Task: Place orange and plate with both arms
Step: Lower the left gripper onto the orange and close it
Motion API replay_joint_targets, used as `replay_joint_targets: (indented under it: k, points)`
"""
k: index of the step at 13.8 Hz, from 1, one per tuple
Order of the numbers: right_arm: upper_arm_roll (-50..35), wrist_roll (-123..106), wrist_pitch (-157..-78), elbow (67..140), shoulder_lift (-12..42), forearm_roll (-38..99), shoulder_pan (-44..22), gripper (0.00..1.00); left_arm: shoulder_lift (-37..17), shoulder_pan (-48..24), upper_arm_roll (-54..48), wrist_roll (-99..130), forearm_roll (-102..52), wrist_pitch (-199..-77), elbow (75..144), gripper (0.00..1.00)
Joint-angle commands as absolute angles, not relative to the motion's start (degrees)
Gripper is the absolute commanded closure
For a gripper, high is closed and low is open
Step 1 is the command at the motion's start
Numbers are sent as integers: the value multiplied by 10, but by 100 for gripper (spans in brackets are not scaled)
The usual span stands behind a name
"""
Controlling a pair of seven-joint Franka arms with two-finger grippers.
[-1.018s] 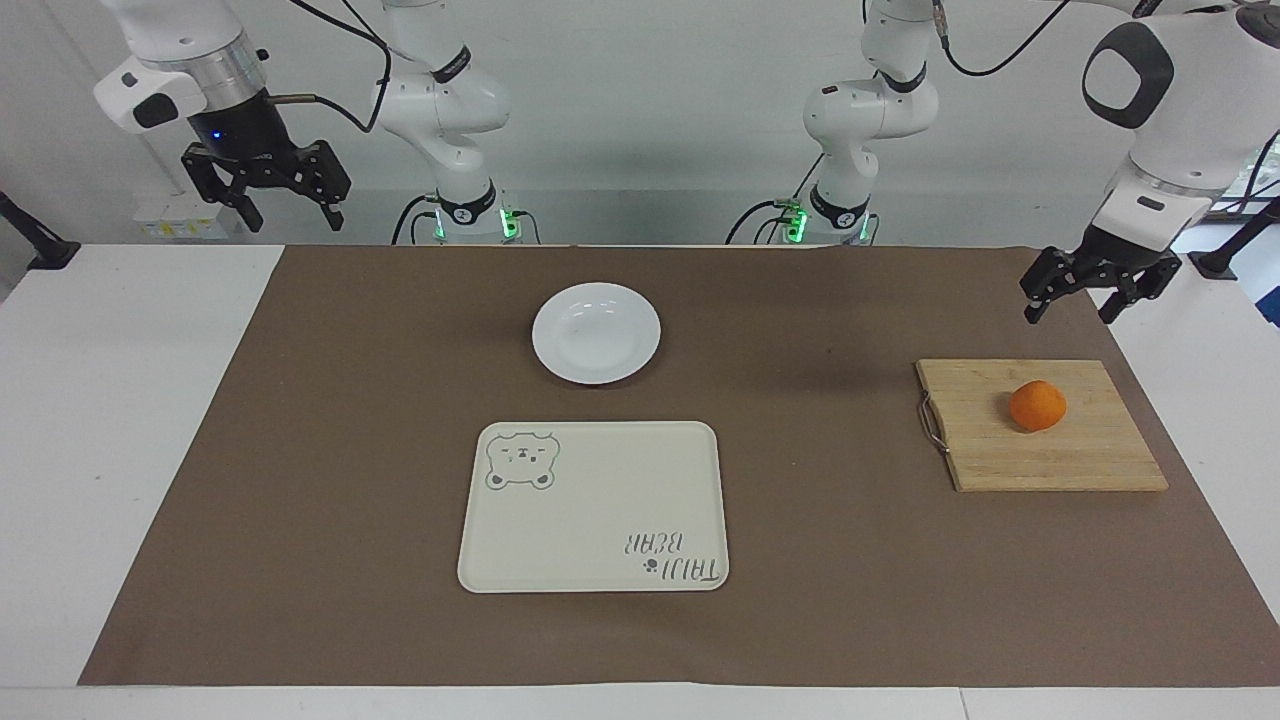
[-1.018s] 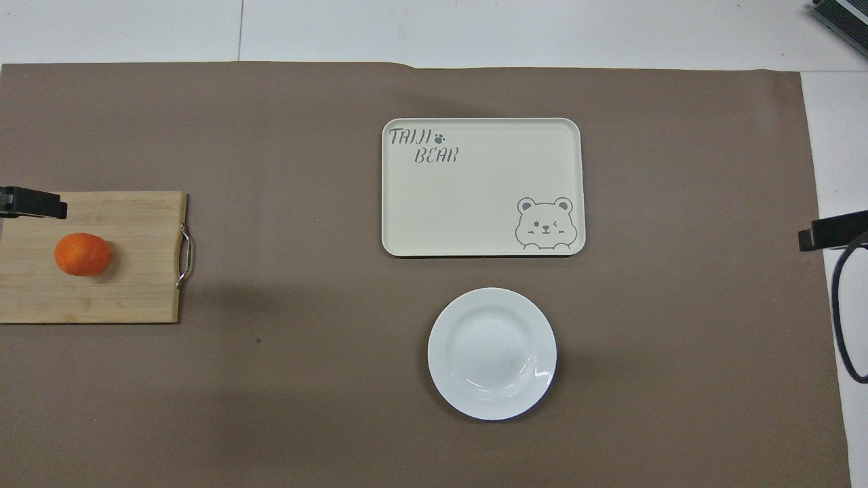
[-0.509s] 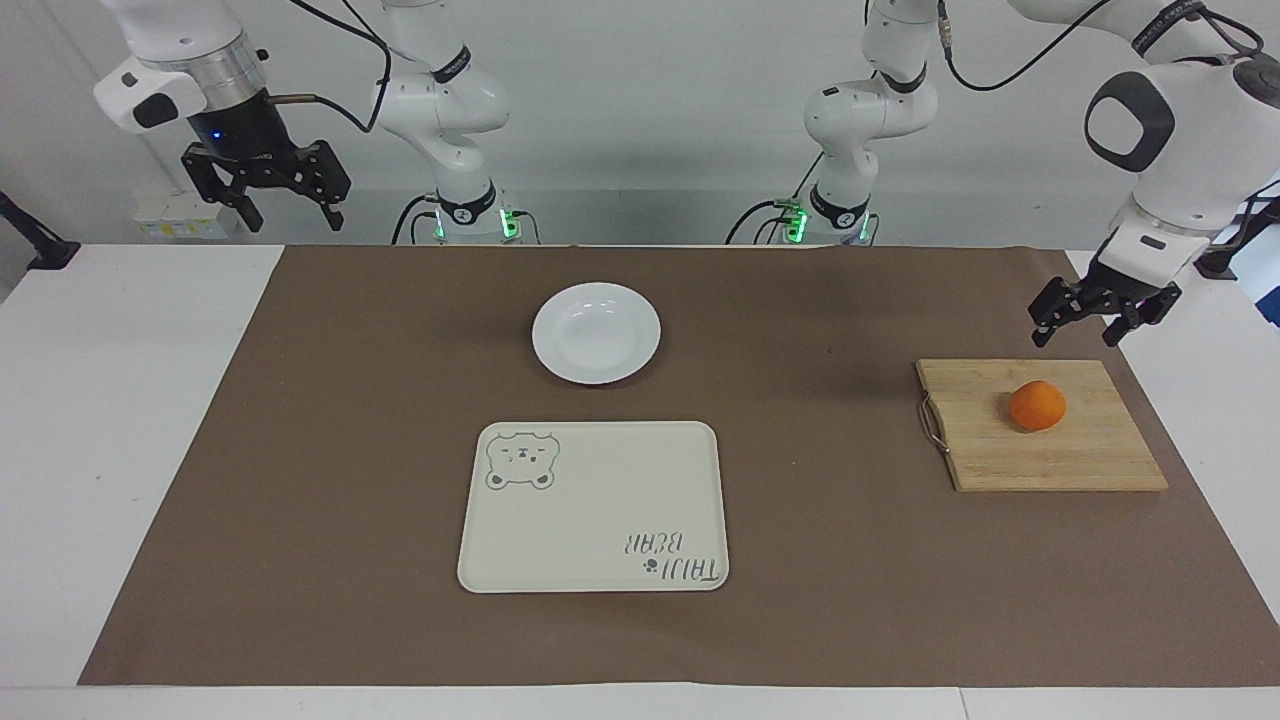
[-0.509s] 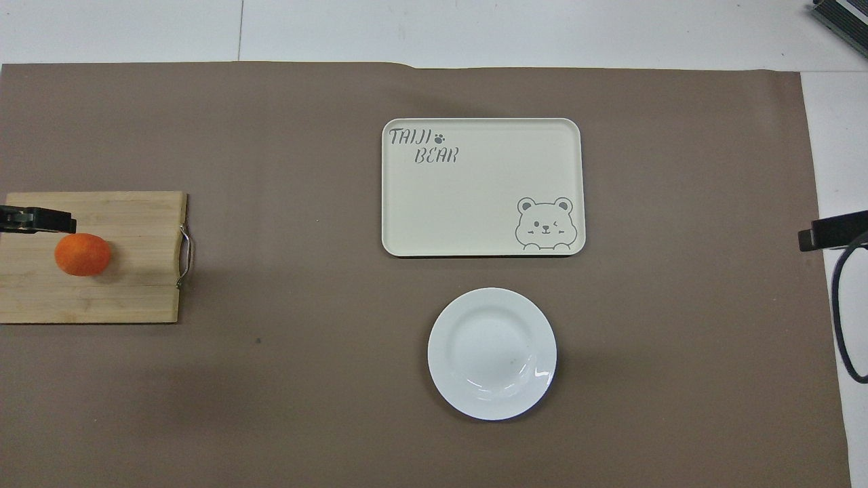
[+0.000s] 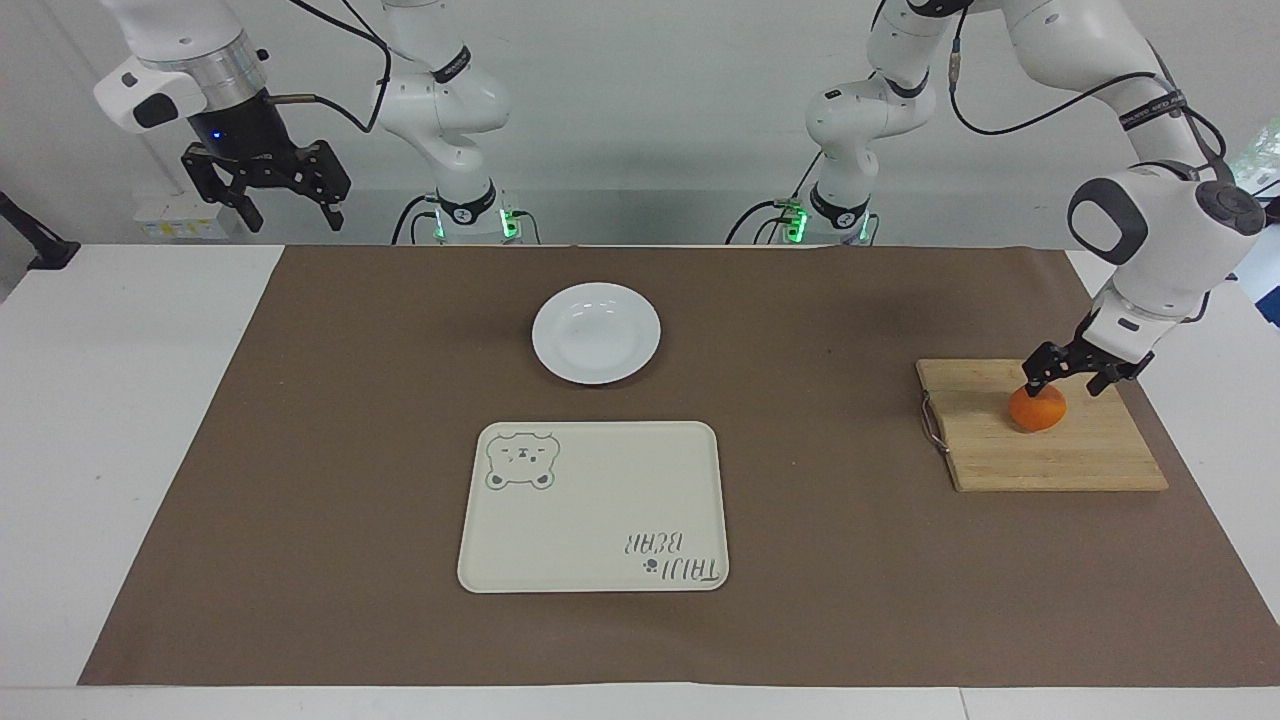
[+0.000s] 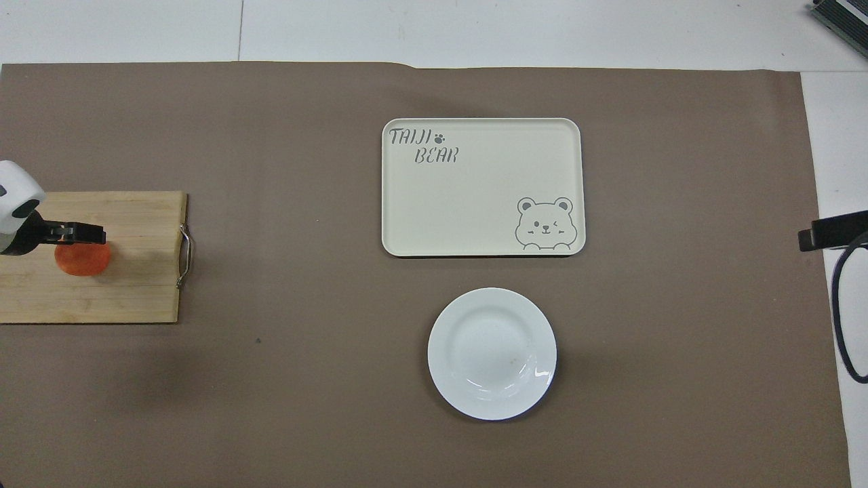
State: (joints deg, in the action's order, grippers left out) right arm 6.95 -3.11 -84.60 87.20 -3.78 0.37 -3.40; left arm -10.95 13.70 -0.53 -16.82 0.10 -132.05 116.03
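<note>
Bright, even light from above, both views sharp. Soft faint shadows on the brown mat. Small glare spot on the plate rim nearest the robots. No blur, no obvious edge distortion.

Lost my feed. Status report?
Left end effector open over orange on cutting board. Right end effector open, waiting. Plate untouched. Nothing in the way.

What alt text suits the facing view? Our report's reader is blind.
The left gripper hangs open over the orange on a wooden cutting board. The right gripper waits open, raised. The white plate and bear tray sit mid-table.
</note>
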Motion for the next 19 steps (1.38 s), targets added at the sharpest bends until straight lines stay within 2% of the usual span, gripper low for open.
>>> replay_joint_targets:
  k: [1, 19]
  points:
    - [68, -45, -853, 888, -51, -1, -33, 0, -134, 154, -11, -212, -4, -1376, 1179, 0]
    - [68, -45, -853, 888, -51, -1, -33, 0, -138, 163, -11, -215, -5, -1349, 1185, 0]
